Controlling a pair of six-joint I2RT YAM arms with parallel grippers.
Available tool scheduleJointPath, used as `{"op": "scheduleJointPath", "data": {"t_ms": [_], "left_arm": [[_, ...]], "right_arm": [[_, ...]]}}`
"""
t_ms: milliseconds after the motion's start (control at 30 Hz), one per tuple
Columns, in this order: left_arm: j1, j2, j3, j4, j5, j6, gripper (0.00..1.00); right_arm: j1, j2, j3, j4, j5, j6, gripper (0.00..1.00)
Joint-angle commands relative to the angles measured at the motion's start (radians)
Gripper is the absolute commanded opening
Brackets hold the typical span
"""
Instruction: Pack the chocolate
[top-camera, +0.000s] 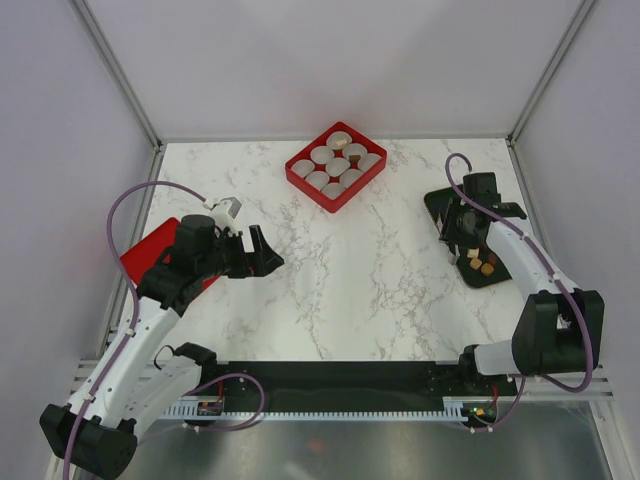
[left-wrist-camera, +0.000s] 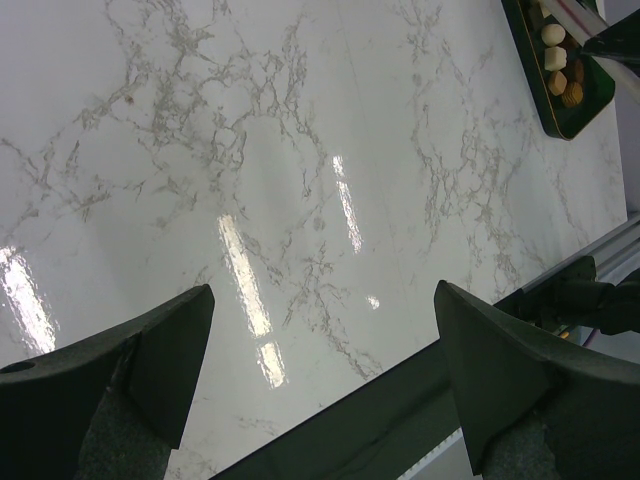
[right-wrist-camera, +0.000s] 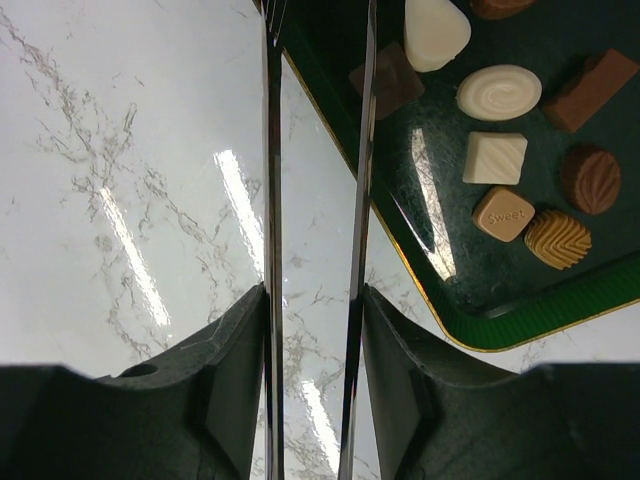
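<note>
Several chocolate pieces (right-wrist-camera: 503, 213), brown, tan and white, lie on a dark green tray (right-wrist-camera: 520, 318) at the right of the table (top-camera: 480, 265). My right gripper (right-wrist-camera: 313, 300) is shut on long metal tweezers (right-wrist-camera: 360, 180), whose two blades stand apart and run out of the top of the view beside a dark brown piece (right-wrist-camera: 388, 80). It hovers over the tray's left edge (top-camera: 462, 235). A red box (top-camera: 300, 172) of white paper cups stands at the back; some cups hold a brown piece (top-camera: 338, 167). My left gripper (top-camera: 265, 255) is open and empty above bare marble (left-wrist-camera: 325, 340).
A flat red lid (top-camera: 145, 250) lies at the left, partly under my left arm. The tray and its chocolates also show far off in the left wrist view (left-wrist-camera: 570, 120). A black rail (top-camera: 330, 375) runs along the table's near edge.
</note>
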Motion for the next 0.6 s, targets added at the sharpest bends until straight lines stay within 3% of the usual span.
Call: {"op": "scheduleJointPath", "data": {"t_ms": [0,567], "left_arm": [[0.002,0.0,0.0,0.038,0.028,0.043,1.0],[0.002,0.002,0.0,0.039,0.027,0.043,1.0]], "right_arm": [[-0.008,0.018,-0.004,0.062,0.003,0.017,0.48],[-0.02,0.008,0.054,0.04,-0.002,0.031,0.37]]}}
